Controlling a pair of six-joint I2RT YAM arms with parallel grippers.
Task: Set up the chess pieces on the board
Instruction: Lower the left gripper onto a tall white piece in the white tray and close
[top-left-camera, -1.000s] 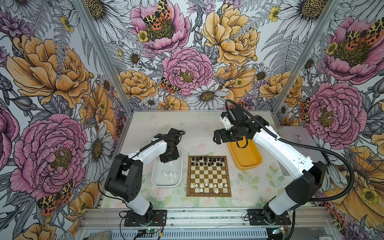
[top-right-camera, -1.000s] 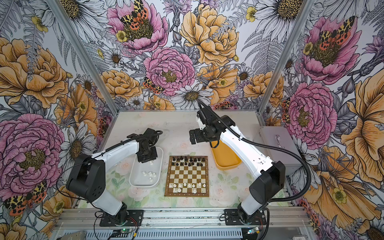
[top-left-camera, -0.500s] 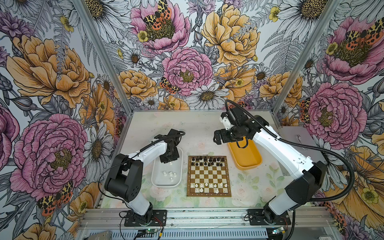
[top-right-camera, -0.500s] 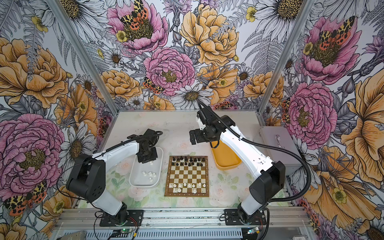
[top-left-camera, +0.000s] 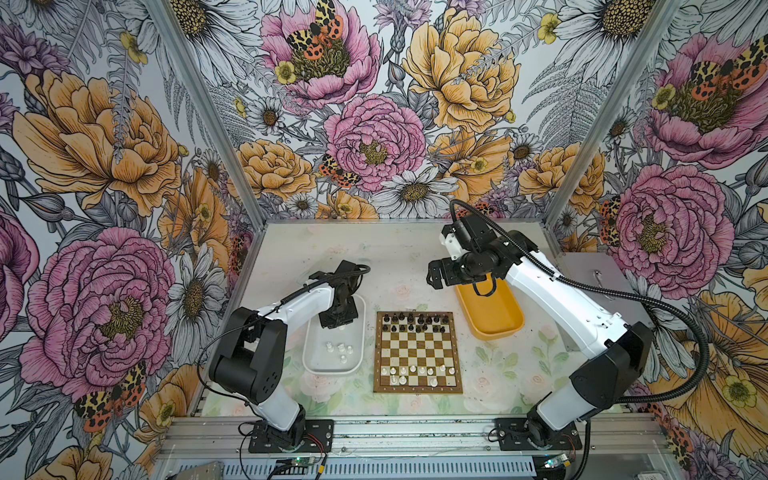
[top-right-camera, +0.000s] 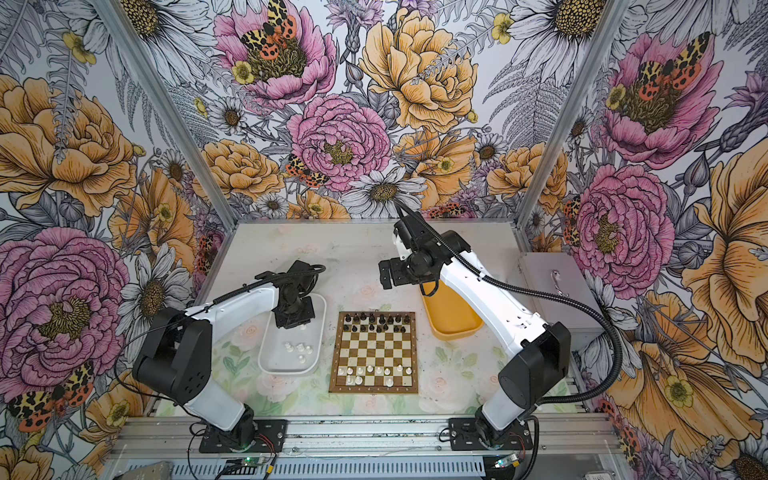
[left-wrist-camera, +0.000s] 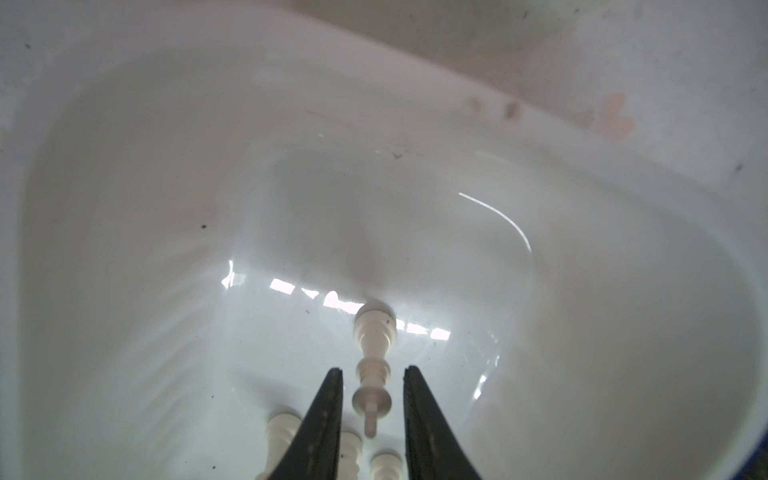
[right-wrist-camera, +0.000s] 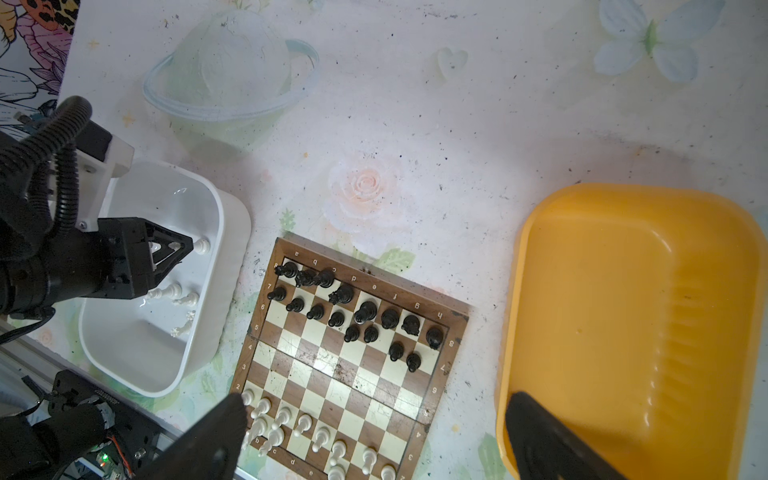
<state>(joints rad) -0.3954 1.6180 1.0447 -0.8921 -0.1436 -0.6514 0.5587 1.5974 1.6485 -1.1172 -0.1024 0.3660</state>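
white piece (left-wrist-camera: 372, 332), between left end effector's (left-wrist-camera: 372, 369) fingers (left-wrist-camera: 320, 415)

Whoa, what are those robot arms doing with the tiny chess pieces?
They are setting up a chess game. The left gripper is down in the white tray, its jaws open on either side of a white piece lying there, not yet squeezing it. More loose white pieces lie in that tray. On the board, black pieces stand in the far rows and some white chessmen in the near rows. The right gripper hangs wide open and empty near the yellow tray.
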